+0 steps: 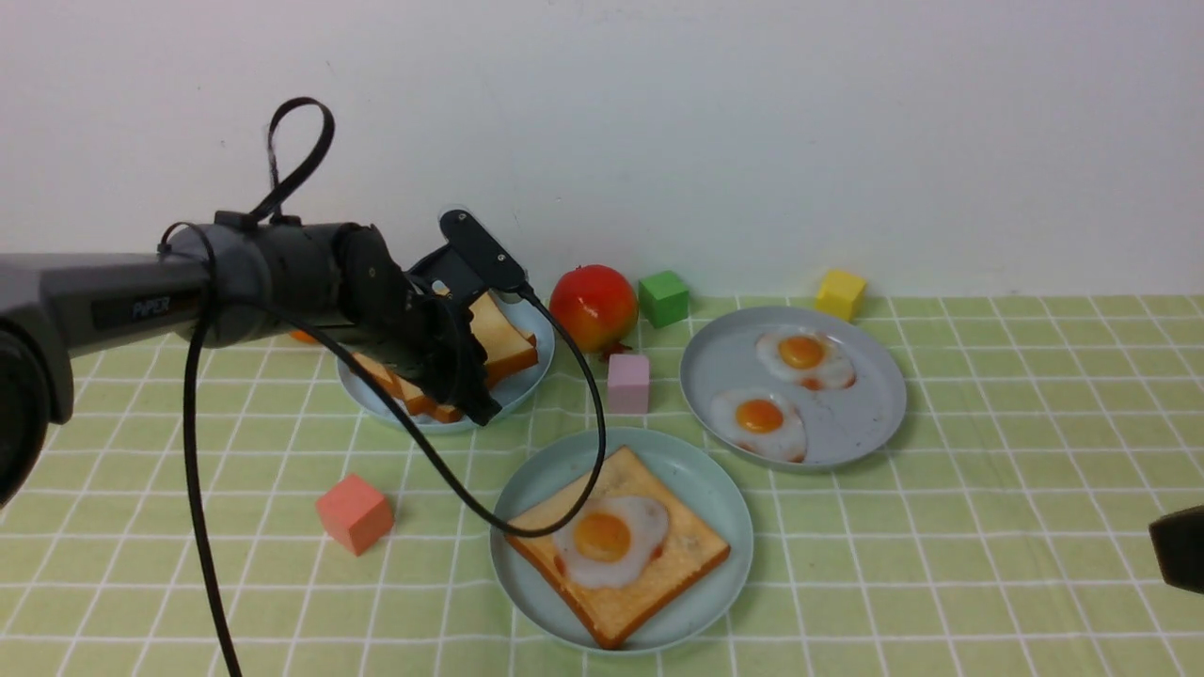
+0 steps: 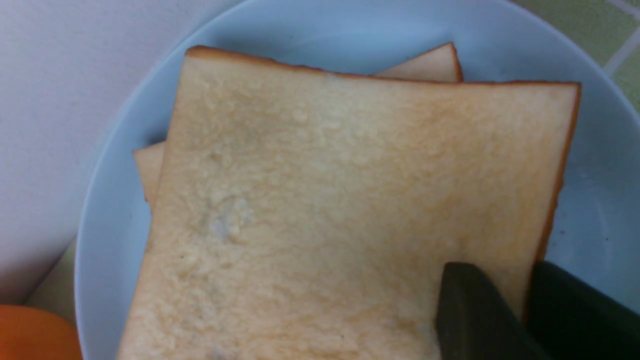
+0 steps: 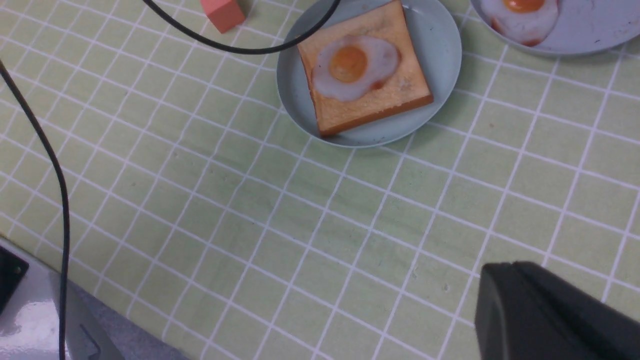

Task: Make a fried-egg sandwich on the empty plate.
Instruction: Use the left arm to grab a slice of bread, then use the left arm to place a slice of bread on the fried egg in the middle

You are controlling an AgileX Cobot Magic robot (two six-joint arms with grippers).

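The robot's left tool [image 1: 475, 400] is pinched on one edge of the top toast slice [image 2: 350, 200], which lies on the sky-blue plate [image 1: 527, 385], left of centre in the front view. The left wrist view shows one dark finger on the slice's pale face and the other just past its orange-brown crust, with the edge between them. A second slice peeks out underneath.

At lower centre of the front view, the mint-teal plate [image 1: 715, 489] carries the half-built sandwich: a lower toast slice [image 1: 649, 592] with a fried egg [image 1: 611, 541] lying flat on it. The egg's yolk is a little left of the slice's middle. Only the covering slice appears to be missing.

The right tool [image 1: 1180, 547] is closed and holds nothing. It sits low at the right edge of the frame, above the green-checked table [image 1: 988, 564] and well apart from the plates.

The toast looks thick, light and probably spongy. Held by one edge, it may droop or swing. A deeper bite across the crust, near the middle of a side, would likely keep it level. The glossy egg looks slippery, so the top slice should probably be lowered flat rather than slid on.
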